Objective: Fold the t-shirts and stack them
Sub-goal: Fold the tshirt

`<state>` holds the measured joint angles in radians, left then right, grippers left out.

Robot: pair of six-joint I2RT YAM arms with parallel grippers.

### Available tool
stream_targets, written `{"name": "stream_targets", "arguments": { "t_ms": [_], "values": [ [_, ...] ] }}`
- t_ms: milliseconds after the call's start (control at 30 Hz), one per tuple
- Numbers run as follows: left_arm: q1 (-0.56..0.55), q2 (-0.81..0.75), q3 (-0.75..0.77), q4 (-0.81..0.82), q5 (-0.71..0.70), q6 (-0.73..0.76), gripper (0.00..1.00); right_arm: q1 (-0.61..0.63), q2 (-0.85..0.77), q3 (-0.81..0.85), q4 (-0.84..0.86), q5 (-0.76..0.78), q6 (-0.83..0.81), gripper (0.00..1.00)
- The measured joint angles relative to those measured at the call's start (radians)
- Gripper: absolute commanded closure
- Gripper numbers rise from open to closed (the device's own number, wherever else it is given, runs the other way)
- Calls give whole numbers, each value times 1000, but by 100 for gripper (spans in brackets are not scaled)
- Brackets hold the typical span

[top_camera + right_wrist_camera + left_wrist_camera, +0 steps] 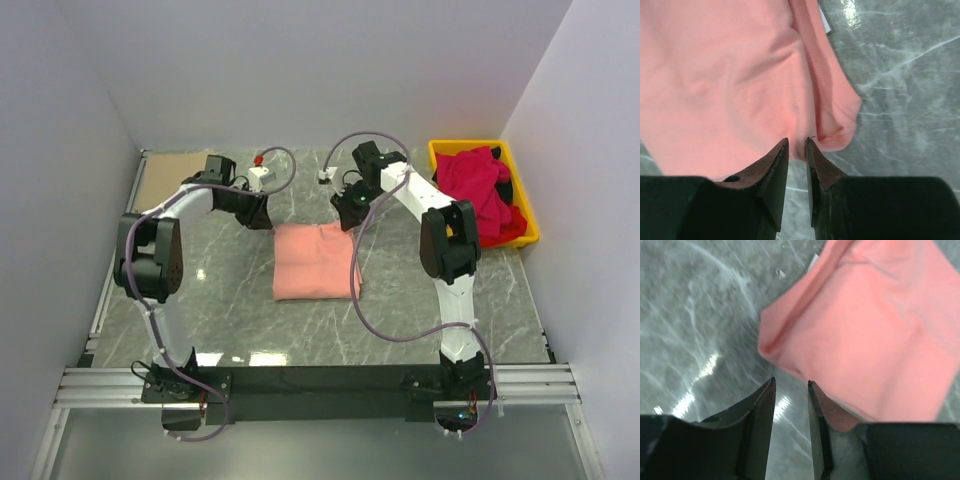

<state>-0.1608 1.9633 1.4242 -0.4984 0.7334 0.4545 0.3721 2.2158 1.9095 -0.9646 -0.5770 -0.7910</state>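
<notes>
Both jaws sit slightly parted, holding nothing, left gripper [791, 385] and right gripper [797, 142] at the far corners of the folded salmon-pink cloth t-shirt [314, 261] mid-frame.

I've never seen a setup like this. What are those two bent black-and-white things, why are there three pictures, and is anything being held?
They are two robot arms bolted at the near edge of a marble-patterned table. One picture looks down from above; the other two come from cameras on each wrist, showing that arm's own fingers. A folded salmon-pink t-shirt lies mid-table, and crimson-red t-shirts are heaped in a yellow bin. The left gripper and the right gripper hover at the pink shirt's far corners, jaws slightly apart with nothing between them, so nothing is held.
</notes>
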Motion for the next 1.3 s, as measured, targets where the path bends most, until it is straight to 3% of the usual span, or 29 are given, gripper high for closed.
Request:
{"name": "stream_targets", "arguments": {
  "t_ms": [100, 133, 333, 433, 467, 567, 700, 933, 1233, 1300],
  "values": [
    [18, -85, -97, 36, 21, -45, 54, 0, 0, -26, 12, -14, 84, 61],
    [21, -109, -127, 44, 29, -55, 46, 0, -2, -43, 24, -15, 115, 54],
    [16, -317, -324, 113, 55, -102, 38, -16, -27, -103, 89, -3, 284, 53],
    [-5, -390, -362, 160, 54, -144, 42, -35, -74, -103, 142, 14, 376, 59],
    [-14, -399, -362, 181, 55, -173, 43, -41, -92, -103, 164, 19, 406, 68],
    [-39, -396, -362, 254, 50, -285, 47, -53, -142, -103, 225, 9, 468, 81],
    [-66, -340, -361, 353, 49, -461, 57, -64, -172, -79, 235, -104, 525, 87],
    [-73, -119, -299, 445, 55, -684, 61, -64, -80, -94, 237, -341, 665, 87],
    [-12, 177, -80, 436, 109, -803, 59, -98, 205, -68, 346, -364, 910, 85],
    [7, 217, -18, 426, 133, -813, 59, -104, 218, -31, 357, -346, 943, 80]
  ]
}}
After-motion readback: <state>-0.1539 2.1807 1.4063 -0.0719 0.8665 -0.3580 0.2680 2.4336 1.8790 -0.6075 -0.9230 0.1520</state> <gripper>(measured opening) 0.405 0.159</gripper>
